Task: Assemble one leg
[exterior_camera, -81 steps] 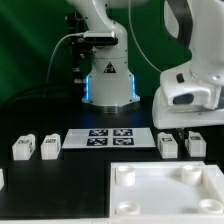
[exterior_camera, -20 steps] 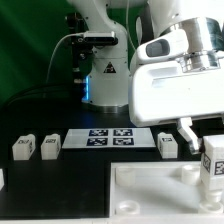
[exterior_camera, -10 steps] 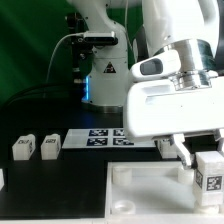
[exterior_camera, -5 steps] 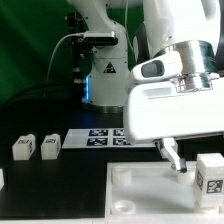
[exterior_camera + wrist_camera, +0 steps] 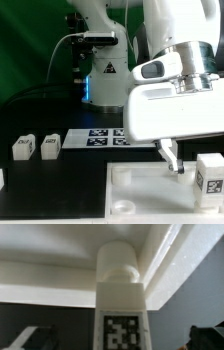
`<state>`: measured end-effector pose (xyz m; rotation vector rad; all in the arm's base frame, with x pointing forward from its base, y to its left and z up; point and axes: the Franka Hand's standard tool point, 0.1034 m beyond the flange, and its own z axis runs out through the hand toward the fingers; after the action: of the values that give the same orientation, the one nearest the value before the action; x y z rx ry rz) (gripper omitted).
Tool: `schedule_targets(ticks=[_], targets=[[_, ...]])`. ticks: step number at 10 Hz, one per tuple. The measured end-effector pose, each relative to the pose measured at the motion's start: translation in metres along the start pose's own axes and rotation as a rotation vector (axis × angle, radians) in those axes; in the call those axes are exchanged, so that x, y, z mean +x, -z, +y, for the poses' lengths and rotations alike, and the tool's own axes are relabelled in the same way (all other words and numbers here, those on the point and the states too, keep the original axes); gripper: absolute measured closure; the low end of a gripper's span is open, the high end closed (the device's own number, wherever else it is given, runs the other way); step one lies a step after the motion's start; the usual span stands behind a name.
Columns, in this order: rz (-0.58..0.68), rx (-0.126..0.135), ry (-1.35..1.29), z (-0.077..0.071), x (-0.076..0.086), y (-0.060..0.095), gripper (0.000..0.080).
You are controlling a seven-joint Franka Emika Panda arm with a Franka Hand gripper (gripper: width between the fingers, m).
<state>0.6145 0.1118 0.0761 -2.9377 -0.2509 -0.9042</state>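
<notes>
Risk of toppling: leg (image 5: 211, 172) upright at four o'clock in exterior view, seemingly only half-seated in corner of white panel (image 5: 140, 190). Gripper (image 5: 121, 339) spread, fingers (image 5: 172, 157) flanking without touching; off-centre regrasp or skewed twist liable to clip and tilt it.

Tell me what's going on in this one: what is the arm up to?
The Panda arm's gripper is down over a corner of the large white panel, at the exterior view's right. One leg stands upright there, tag facing the camera, seemingly in a corner socket. The wrist view shows the fingers open, with a gap on each side of the leg, so it is not gripped. Two more legs sit on the table beside the marker board.
</notes>
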Motion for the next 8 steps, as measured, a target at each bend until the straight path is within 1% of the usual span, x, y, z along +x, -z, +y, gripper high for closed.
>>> schedule_targets(ticks=[1, 2, 3, 4, 5, 6, 7, 8], targets=[[-0.004, 0.001, 0.0, 0.0, 0.0, 0.0, 0.015], [-0.068, 0.012, -0.009, -0.002, 0.004, -0.001, 0.015], [-0.117, 0.023, -0.017, -0.003, 0.016, 0.001, 0.015], [-0.113, 0.022, -0.019, -0.001, 0.021, 0.001, 0.015], [-0.195, 0.031, -0.024, 0.001, 0.017, -0.003, 0.015], [-0.36, 0.059, -0.032, -0.001, 0.016, -0.003, 0.015], [-0.468, 0.076, -0.035, 0.001, 0.018, -0.002, 0.015], [-0.609, 0.093, -0.044, 0.005, 0.015, 0.0, 0.015]])
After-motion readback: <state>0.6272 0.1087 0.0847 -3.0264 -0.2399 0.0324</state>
